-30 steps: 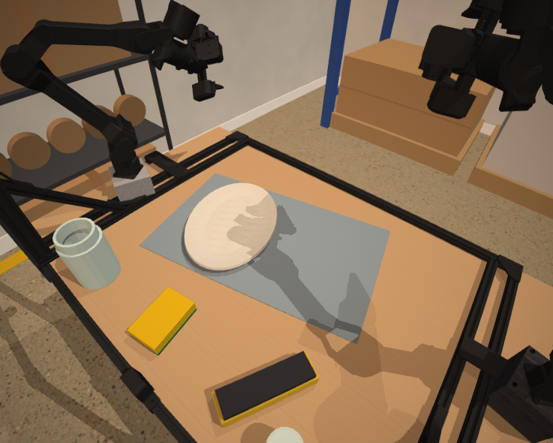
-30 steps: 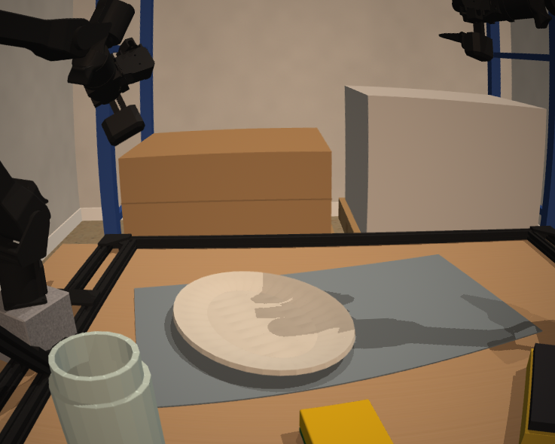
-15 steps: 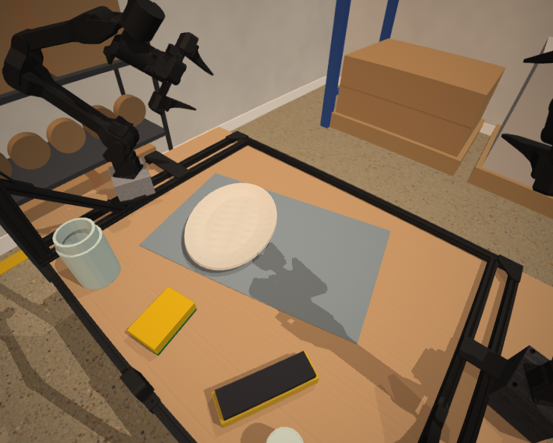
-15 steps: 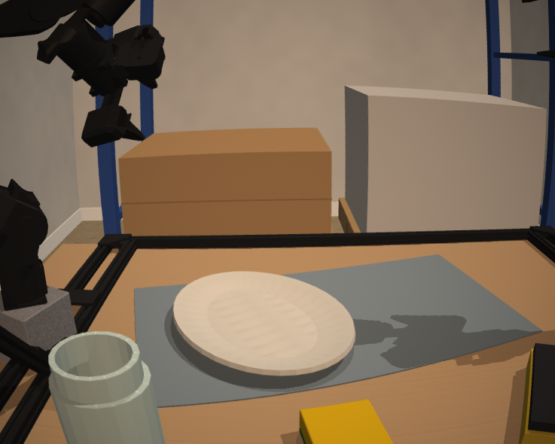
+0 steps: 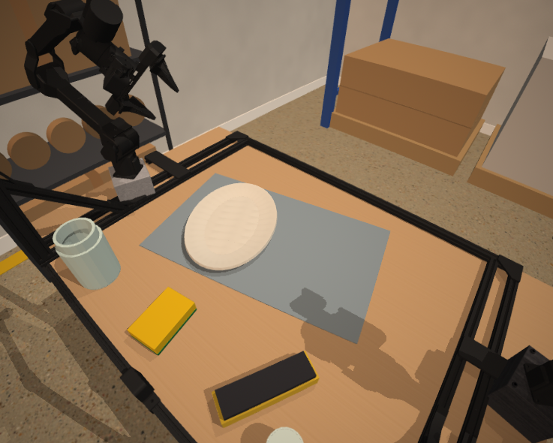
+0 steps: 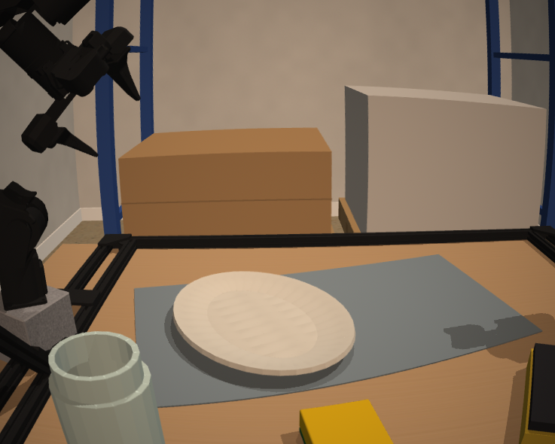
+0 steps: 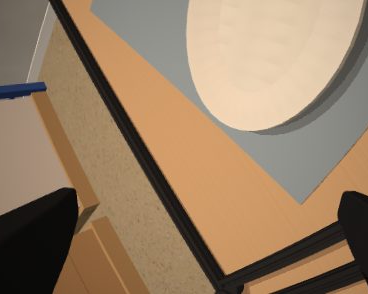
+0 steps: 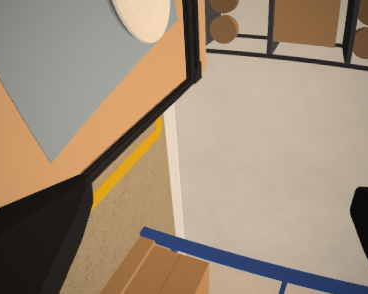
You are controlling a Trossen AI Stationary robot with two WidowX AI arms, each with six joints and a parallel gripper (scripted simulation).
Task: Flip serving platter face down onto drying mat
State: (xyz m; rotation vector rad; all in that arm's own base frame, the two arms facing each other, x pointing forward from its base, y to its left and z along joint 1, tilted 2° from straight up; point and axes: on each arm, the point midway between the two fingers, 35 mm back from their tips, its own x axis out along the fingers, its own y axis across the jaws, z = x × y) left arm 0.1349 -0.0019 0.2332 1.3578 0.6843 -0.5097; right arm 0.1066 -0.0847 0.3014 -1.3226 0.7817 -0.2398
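Observation:
The cream oval serving platter (image 5: 230, 225) lies flat on the left part of the grey drying mat (image 5: 286, 252), clear of the black rails. I cannot tell for sure which face is up. My left gripper (image 5: 164, 102) (image 6: 116, 126) is open and empty, high above the table's far left corner, its fingers wide apart in its own view (image 7: 208, 205). My right gripper (image 8: 226, 195) is open and empty, high up; the top view shows just its fingertips at the right edge, and the exterior view does not show it.
A clear jar (image 5: 85, 252) stands near the left rail. A yellow sponge (image 5: 160, 320) and a black-topped block (image 5: 265, 388) lie near the front. Black frame rails (image 5: 371, 195) ring the table. The left arm's base (image 5: 130, 183) sits at the far left, the right arm's mount (image 5: 529, 381) at the right.

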